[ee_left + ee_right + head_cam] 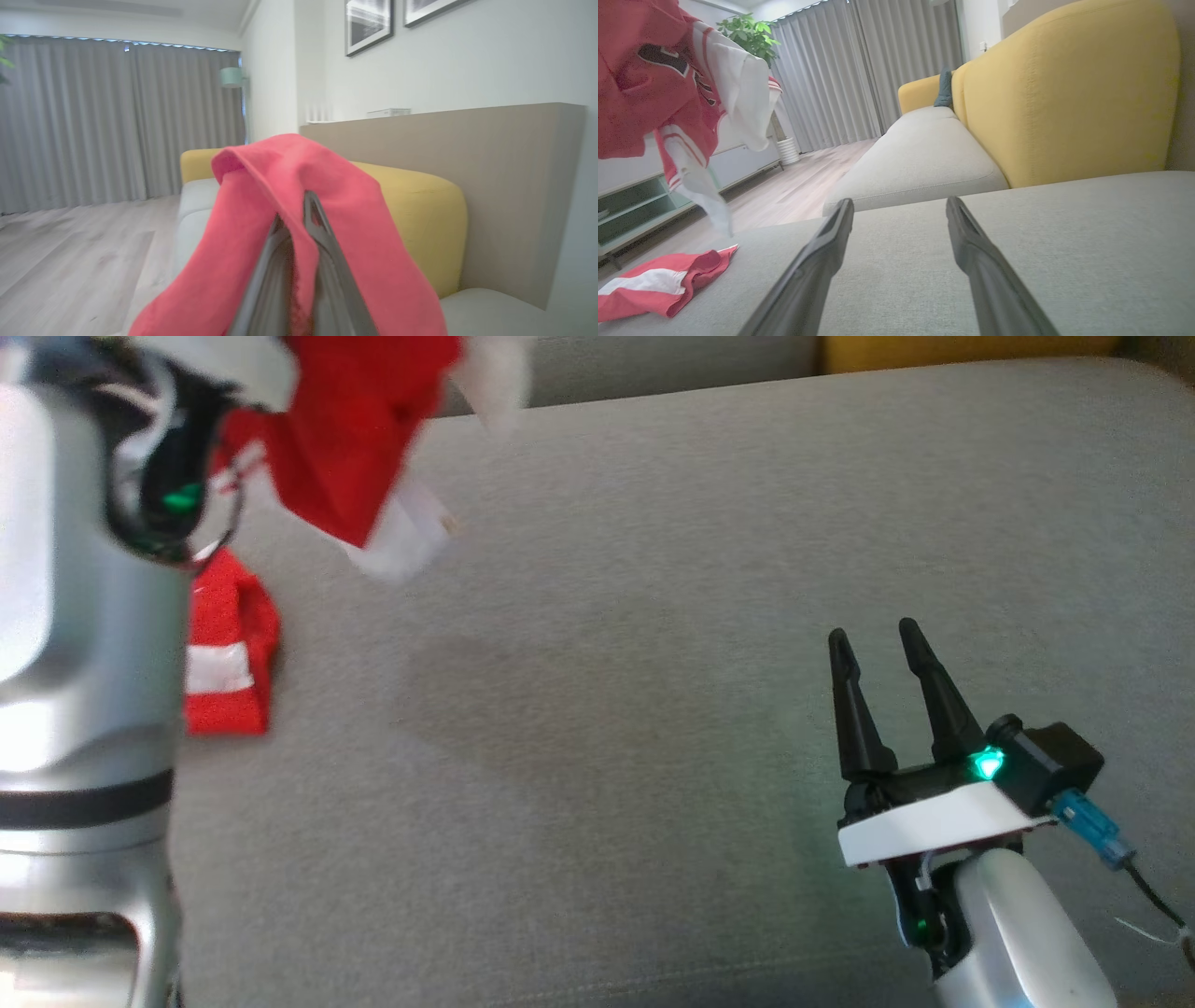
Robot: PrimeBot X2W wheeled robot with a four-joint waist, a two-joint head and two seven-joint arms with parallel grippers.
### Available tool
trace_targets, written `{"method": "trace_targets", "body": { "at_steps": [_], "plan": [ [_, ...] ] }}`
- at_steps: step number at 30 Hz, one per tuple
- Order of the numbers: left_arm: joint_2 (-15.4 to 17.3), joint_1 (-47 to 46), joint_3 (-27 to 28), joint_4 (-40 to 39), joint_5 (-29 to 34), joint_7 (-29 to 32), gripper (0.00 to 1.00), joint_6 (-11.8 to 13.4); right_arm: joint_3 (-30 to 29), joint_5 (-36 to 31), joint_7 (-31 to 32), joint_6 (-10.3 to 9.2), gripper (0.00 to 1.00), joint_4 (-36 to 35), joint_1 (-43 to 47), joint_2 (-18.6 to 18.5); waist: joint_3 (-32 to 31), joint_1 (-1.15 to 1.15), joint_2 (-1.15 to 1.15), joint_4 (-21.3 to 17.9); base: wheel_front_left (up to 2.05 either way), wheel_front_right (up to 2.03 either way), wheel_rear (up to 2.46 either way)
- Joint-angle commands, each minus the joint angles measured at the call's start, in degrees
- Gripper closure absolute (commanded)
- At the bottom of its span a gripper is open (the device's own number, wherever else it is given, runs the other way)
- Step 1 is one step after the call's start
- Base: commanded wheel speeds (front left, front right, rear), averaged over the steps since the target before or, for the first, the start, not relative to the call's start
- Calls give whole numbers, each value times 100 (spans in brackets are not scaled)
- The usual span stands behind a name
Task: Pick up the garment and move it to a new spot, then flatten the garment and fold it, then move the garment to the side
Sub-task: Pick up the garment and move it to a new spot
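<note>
The left gripper [293,207] is clamping a fold of the red garment [345,196] between closed fingers, holding it raised above the left side of the cushion [653,663]. A red-and-white piece [229,653] is lying on the cushion beneath it. The right gripper [873,630] is hovering over the cushion, fingers spread wide, gripping nothing.

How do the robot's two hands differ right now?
The left gripper is shut, pinching a red garment that hangs in the air; the right gripper is open and empty. The left gripper is held higher, while the right gripper sits low near the grey cushion. Both have two long dark fingers.
</note>
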Motion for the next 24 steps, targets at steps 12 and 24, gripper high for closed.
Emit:
{"method": "trace_targets", "body": {
  "at_steps": [12,24],
  "plan": [
    [-642,-267,-794,178,411,262,100,428,194,313,-62,-4,0,-413,-346,-20,252,0,0,-1214,0,0,0],
    [-965,-361,-1667,1590,-656,-678,0,714,326,599,-62,-4,0,-585,-606,-20,510,0,0,-1976,0,0,0]
  ]
}}
